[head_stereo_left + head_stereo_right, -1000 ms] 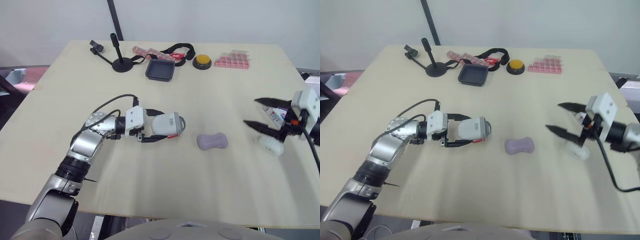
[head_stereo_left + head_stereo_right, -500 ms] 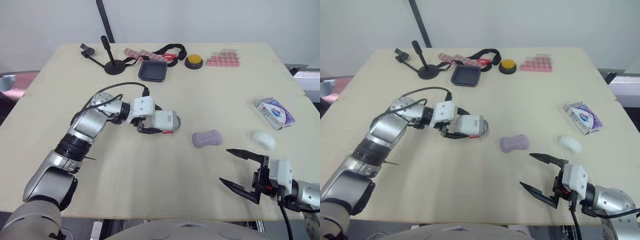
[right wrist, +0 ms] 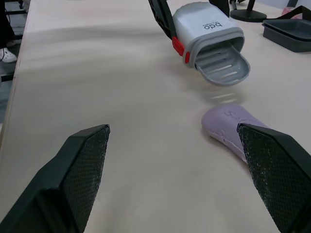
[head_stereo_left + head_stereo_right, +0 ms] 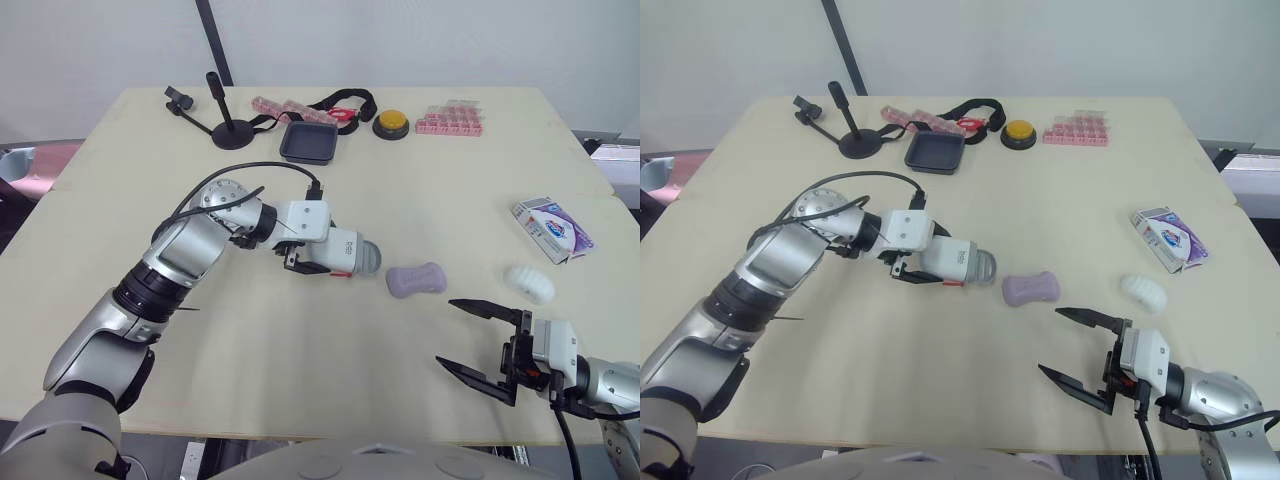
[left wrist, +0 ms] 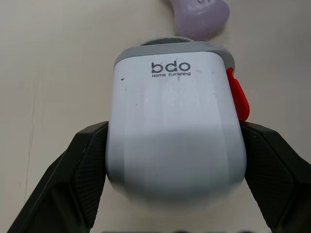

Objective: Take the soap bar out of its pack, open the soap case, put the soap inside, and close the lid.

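Risks: the left gripper [image 4: 308,250] clamps the soap case [image 5: 175,126] by its smooth white plastic shell, black ribbed pads on both flanks. The shell looks glossy and rounded, so it could twist or squirt out if pushed against the soap bar [image 4: 416,279].

The bar lies loose on the table [image 4: 300,400], just beyond the case's open end, ahead of the left fingertips. It's matte lilac w/ a waisted peanut shape, prob. waxy, so it could skate away under a nudge.

The grey slatted tray [image 3: 224,65] juts from the shell and tilts down; it might slide out further. There's a red tab [image 5: 238,97] on one side.

The right gripper [image 4: 447,332] is spread wide and empty, w/ the bar ahead of its tips. A poor approach could knock the bar.

The cardboard pack [image 4: 551,226] and a lumpy white thing [image 4: 528,283], maybe a wrapper, sit off to its far side.
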`<state>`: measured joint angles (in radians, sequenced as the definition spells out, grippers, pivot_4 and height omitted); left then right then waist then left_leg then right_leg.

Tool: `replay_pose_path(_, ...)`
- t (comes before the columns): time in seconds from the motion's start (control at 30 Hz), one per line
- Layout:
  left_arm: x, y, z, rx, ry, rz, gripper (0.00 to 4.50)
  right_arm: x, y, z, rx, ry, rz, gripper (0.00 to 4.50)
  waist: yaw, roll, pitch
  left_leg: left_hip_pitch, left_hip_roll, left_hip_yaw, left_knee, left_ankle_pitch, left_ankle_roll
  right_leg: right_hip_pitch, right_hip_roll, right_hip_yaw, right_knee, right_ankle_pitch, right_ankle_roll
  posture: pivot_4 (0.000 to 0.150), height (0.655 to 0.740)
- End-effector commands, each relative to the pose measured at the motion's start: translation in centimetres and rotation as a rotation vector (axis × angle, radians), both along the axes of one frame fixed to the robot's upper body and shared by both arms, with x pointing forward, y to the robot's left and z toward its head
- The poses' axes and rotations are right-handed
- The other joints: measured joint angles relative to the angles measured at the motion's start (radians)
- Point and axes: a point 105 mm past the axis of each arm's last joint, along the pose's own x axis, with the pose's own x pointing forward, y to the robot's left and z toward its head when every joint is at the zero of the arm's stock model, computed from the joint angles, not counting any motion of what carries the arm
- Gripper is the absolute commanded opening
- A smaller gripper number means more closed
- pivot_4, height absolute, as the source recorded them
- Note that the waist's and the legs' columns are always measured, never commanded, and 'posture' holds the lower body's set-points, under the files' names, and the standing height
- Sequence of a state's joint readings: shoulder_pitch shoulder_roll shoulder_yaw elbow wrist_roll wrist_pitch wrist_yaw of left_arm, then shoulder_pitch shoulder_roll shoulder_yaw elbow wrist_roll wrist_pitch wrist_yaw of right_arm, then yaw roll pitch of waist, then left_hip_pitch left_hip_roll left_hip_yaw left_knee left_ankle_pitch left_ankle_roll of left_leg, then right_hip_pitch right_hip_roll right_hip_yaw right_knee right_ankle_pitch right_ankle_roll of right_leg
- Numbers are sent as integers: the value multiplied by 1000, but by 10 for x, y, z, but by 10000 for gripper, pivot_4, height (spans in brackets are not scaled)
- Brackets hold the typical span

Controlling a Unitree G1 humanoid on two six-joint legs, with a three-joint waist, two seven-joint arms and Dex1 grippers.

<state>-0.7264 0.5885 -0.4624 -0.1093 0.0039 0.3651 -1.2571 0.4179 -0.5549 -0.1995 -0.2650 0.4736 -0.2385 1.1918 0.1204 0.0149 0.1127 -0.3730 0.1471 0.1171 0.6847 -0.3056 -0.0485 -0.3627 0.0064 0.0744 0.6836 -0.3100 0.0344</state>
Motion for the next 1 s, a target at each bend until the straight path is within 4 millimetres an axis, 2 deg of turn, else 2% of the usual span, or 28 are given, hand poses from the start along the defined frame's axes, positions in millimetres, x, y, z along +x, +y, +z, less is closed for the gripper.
replay_pose_path(0.03,-7,1,5,73,-8,-10,34767,0,-2,2,-18,-17,13,44829,0,0,0,0,0,0,0,0,0,0,0,0,0,0,0,1500,7400)
replay_pose_path(0.33,-12,11,-2,137,41,22,34767,1,-2,2,-23,-10,18,44829,1,0,0,0,0,0,0,0,0,1,0,0,-1,0,0,1500,7400)
replay_pose_path(0.57,0,37,-5,206,6,55,34767,1,-2,3,-28,-5,24,44829,1,0,0,0,0,0,0,0,0,1,0,0,-2,0,0,1500,7400)
replay_pose_path(0.77,7,52,-1,120,29,87,34767,6,-4,4,-33,-13,18,44829,3,0,0,3,0,0,0,0,0,1,0,0,-2,0,0,1500,7400)
replay_pose_path(1.0,7,62,-13,70,64,70,34767,8,-3,4,-34,-13,24,44829,7,0,0,4,0,0,-1,0,0,1,0,-1,-2,0,0,1500,7400)
